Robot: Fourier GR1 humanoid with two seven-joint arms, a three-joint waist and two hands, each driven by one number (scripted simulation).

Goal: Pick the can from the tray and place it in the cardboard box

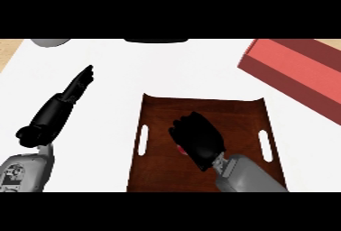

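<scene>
A dark brown wooden tray (246, 117) with slot handles lies at the counter's middle. My right hand (198, 139) is over the tray's centre, its fingers curled down round the can (180, 149). Only a small red sliver of the can shows at the hand's left edge; the rest is hidden under the palm. The box (293, 70) looks red and lies at the upper right, angled and partly cut off by the view's edge. My left hand (70, 92) rests open on the white counter to the left of the tray, fingers straight and pointing away.
A grey rounded object (50, 42) sits at the far left edge and a dark object (156, 40) at the far middle edge. White counter (186, 67) lies between the tray and the box.
</scene>
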